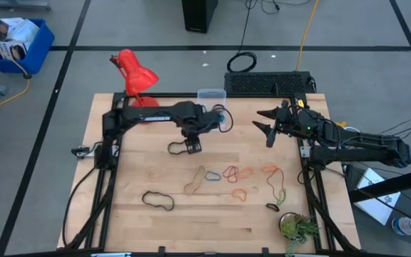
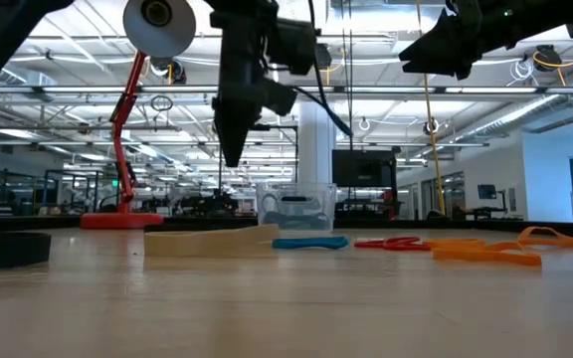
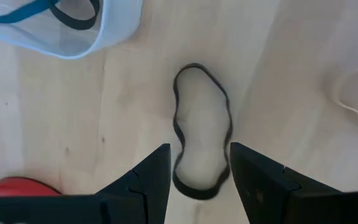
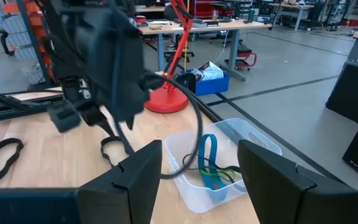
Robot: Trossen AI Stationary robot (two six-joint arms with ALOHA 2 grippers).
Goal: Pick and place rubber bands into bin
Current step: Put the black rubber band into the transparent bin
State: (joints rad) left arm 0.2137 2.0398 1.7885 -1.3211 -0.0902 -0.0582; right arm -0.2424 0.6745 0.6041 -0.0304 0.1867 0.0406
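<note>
My left gripper [image 1: 192, 147] [image 3: 197, 155] points down, open, above a black rubber band [image 3: 226, 118] [image 1: 175, 148] that lies flat on the wooden table. In the left wrist view the fingers stand on either side of the band's near end. The low view shows the fingertips [image 2: 232, 154] well clear of the table. The clear bin [image 1: 211, 94] [image 4: 247, 140] stands at the table's far edge with blue, black and green bands inside. Several more rubber bands [image 1: 231, 173] lie spread over the table's middle and right. My right gripper [image 1: 266, 123] waits open at the far right, held level above the table.
A red desk lamp [image 1: 135, 75] stands at the far left corner beside the bin. A small green plant [image 1: 298, 228] sits at the near right corner. Another black band [image 1: 158, 200] lies toward the near left, with bare wood around it.
</note>
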